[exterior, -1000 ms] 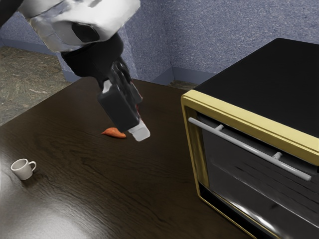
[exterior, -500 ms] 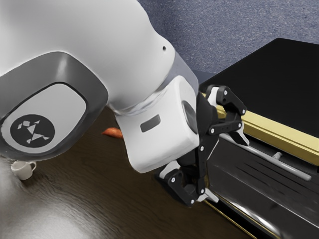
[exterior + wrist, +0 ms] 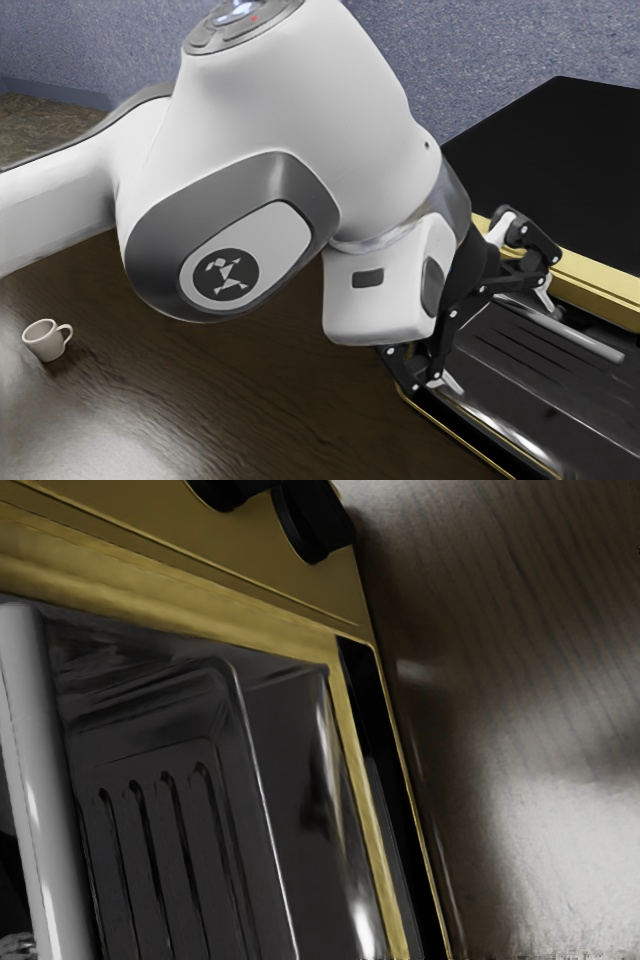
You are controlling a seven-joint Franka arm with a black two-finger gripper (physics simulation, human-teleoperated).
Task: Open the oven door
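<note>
The oven door (image 3: 575, 395) is shut, its dark, glossy face upright within the golden trim on the front of the oven (image 3: 560, 150). From where I stand, that oven is a boxy thing with a flat black top, sitting on the table (image 3: 250, 420) towards the exterior view's right. A straight, round handle (image 3: 598, 344), dull silver, runs along the door's upper edge and stands out from it. The door has a raised, rounded outline on it, with a row of long, narrow grooves inside. Bright streaks of light gleam along its lower part. Part of the door's upper portion is hidden from me.
</note>
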